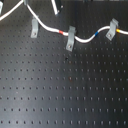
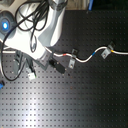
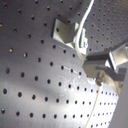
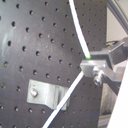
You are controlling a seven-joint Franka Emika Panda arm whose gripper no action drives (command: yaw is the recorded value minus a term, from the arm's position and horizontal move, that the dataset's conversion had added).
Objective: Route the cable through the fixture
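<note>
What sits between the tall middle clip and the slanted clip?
Only a span of cable carrying its blue band, over bare board, as seen in the first exterior view.

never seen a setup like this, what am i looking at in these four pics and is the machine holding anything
It is a robot arm working over a black perforated board. Both exterior views come from cameras off the arm; both wrist views come from cameras riding on its gripper. On the board stand three grey metal clips. A white cable with coloured bands runs along them; the leftmost in the first exterior view is the fixture. In the second wrist view the gripper appears shut on the cable.
</note>
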